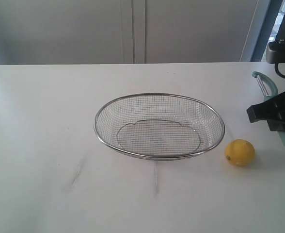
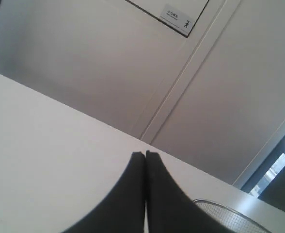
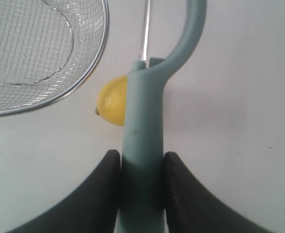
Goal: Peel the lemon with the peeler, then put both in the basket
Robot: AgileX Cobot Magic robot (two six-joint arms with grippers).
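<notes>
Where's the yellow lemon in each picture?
Exterior view: the lemon sits just right of the basket.
Left wrist view: not in it.
Right wrist view: the lemon peeks out from behind the peeler handle, near the basket rim.
Shared landmark: the basket's wire rim, in all three views.

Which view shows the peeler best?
Right wrist view: the peeler sits close up, handle clamped in the right gripper. The exterior view shows only its head and handle end; the left wrist view, nothing.
</notes>
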